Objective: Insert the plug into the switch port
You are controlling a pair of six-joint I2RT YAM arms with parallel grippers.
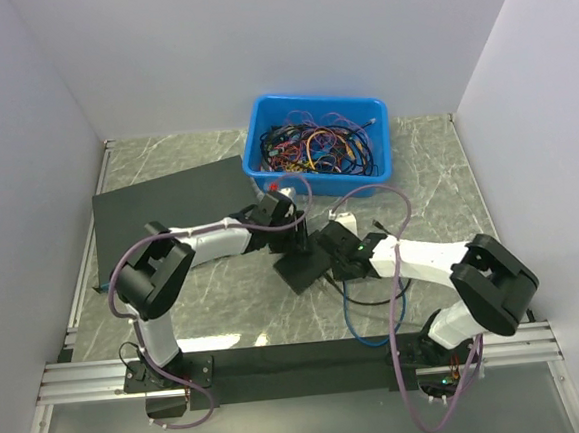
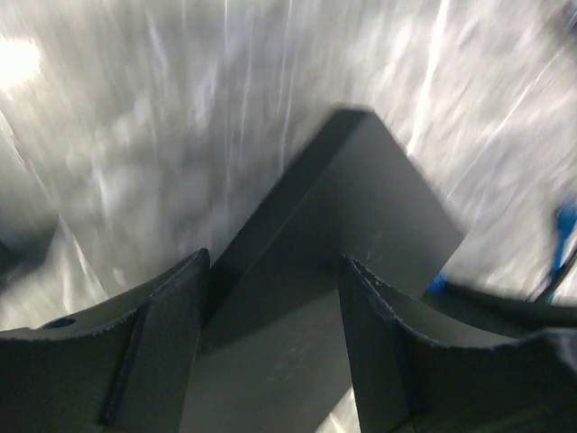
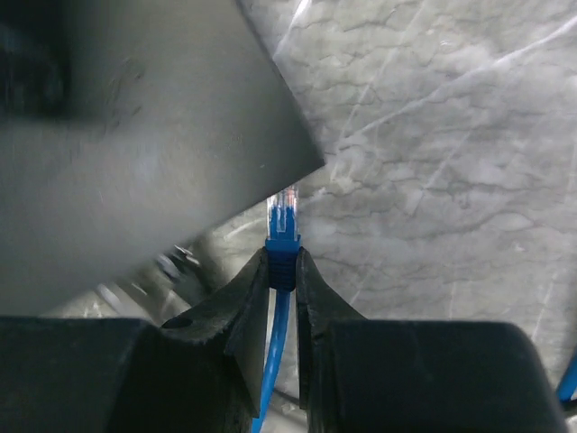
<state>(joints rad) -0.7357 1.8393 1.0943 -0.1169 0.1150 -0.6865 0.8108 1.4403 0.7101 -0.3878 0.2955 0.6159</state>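
The small flat black switch box (image 1: pixel 302 268) lies between my two grippers at the middle of the table. In the left wrist view the box (image 2: pixel 361 207) fills the gap between the fingers, and my left gripper (image 2: pixel 275 262) is part open around it. My right gripper (image 3: pixel 282 262) is shut on the blue boot of the plug (image 3: pixel 287 206). The plug's clear tip sticks out just below the box's near corner (image 3: pixel 180 135), close to it or touching. The switch port is hidden in every view. The blue cable (image 1: pixel 349 312) loops back under the right arm.
A blue bin (image 1: pixel 261 108) full of tangled coloured cables stands at the back centre. A large flat black unit (image 1: pixel 168 201) lies at the left. A thin black cable (image 1: pixel 374 298) crosses the marble top near the right gripper (image 1: pixel 341 258). White walls close in the left, right and back.
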